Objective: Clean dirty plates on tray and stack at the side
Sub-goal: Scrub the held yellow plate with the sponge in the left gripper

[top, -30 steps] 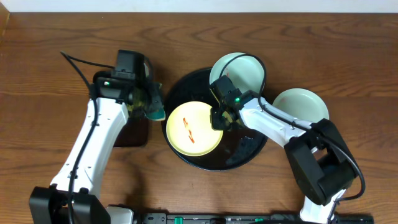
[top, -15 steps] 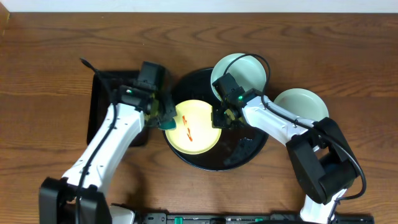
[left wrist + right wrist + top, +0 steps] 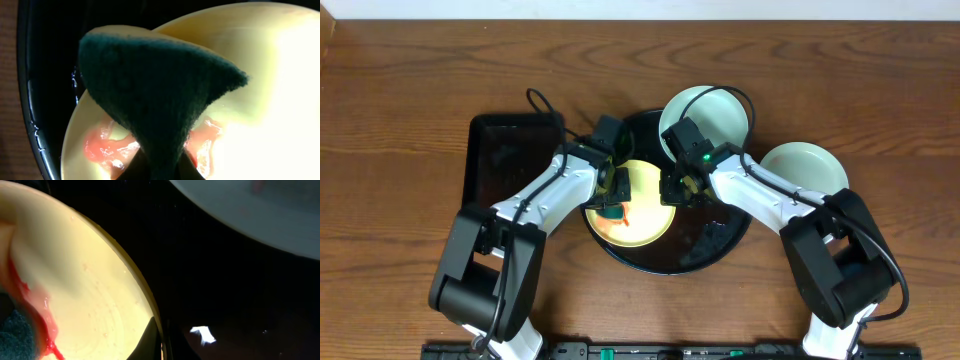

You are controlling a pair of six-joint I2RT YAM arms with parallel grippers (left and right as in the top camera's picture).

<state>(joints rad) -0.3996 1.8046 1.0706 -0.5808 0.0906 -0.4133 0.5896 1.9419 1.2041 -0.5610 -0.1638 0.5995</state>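
The pale yellow plate (image 3: 642,212) with red smears lies on the round black tray (image 3: 705,250). My left gripper (image 3: 611,203) is shut on a dark green sponge (image 3: 160,105) and presses it on the smeared plate (image 3: 280,60). My right gripper (image 3: 676,190) is shut on the yellow plate's right rim (image 3: 150,310). One mint-green plate (image 3: 712,115) sits on the tray's far right rim. A second mint-green plate (image 3: 807,166) lies on the tabletop to the right of the tray.
A rectangular black tray (image 3: 505,160) lies at the left of the round tray. Bare wood tabletop (image 3: 400,240) surrounds both trays. Both arms reach over the round tray from the front.
My left gripper has moved right from the rectangular tray onto the yellow plate with the sponge. The red smear has spread. The right gripper has held still on the rim.
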